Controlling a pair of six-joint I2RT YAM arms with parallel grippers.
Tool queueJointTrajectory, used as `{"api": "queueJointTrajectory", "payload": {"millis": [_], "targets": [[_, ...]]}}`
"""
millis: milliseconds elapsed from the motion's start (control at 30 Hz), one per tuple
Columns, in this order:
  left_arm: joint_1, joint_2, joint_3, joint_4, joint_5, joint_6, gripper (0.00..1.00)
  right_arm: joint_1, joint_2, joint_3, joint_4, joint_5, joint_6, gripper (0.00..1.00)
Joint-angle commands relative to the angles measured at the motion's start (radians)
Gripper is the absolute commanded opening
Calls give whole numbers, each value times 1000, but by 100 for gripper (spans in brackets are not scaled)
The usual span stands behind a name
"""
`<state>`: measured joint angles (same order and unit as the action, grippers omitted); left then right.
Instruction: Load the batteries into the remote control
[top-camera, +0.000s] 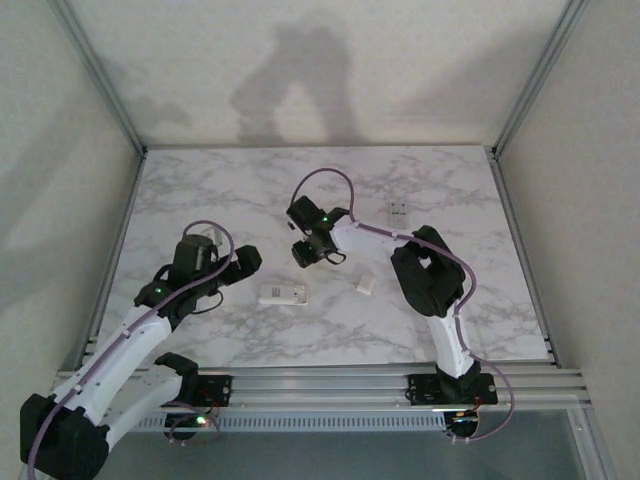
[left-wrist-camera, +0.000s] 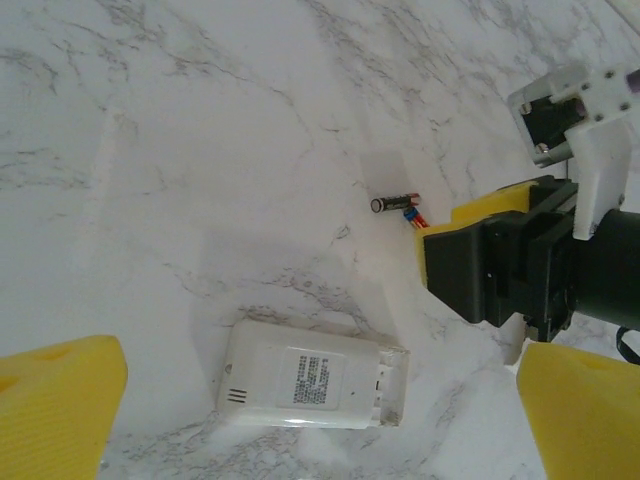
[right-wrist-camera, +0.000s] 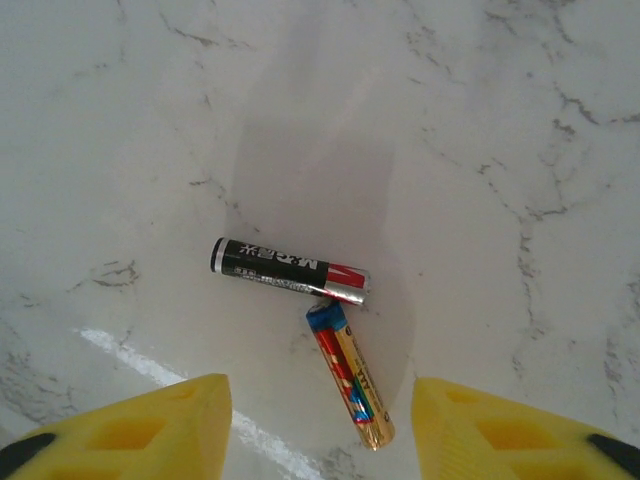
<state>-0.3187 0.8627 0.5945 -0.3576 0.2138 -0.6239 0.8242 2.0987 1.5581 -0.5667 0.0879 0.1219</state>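
Observation:
Two batteries lie touching on the marble: a black one (right-wrist-camera: 290, 270) and a gold, red and blue one (right-wrist-camera: 350, 375). My right gripper (right-wrist-camera: 320, 435) hangs over them, open, its yellow fingers (right-wrist-camera: 150, 430) either side of the gold battery without touching it. The white remote control (left-wrist-camera: 310, 378) lies face down, its battery bay (left-wrist-camera: 392, 385) uncovered at the right end. My left gripper (left-wrist-camera: 320, 430) stands wide open above the remote, holding nothing. From the left wrist, the black battery (left-wrist-camera: 393, 203) shows beside the right gripper (left-wrist-camera: 500, 265). From above, the remote (top-camera: 283, 294) sits between both grippers.
A small white cover piece (top-camera: 366, 285) lies right of the remote. A small clear plastic tray rests further back on the right. The marble table (top-camera: 200, 180) is walled by grey side panels and a metal rail at the near edge.

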Motion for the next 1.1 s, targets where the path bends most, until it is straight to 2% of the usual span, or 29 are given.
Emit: {"api": "queueJointTrajectory", "payload": {"millis": [0, 200, 567, 633, 733, 833, 1067], "targets": [[7, -16, -13, -19, 7, 8, 100, -6, 38, 23, -39, -6, -20, 43], [8, 6, -22, -3, 43, 10, 100, -8, 59, 3, -42, -15, 3, 38], [9, 31, -29, 20, 48, 11, 100, -7, -28, -67, -53, -16, 48, 12], [8, 36, -36, 30, 57, 14, 99, -7, -64, -78, -64, -44, 79, 10], [8, 59, -44, 38, 84, 19, 100, -7, -151, -101, -76, -132, 198, 7], [8, 92, -50, 50, 102, 19, 100, -1, -254, -183, -9, -249, 370, 9], [8, 128, -42, 68, 105, 41, 99, 66, -350, -291, 21, -225, 638, 9]]}}
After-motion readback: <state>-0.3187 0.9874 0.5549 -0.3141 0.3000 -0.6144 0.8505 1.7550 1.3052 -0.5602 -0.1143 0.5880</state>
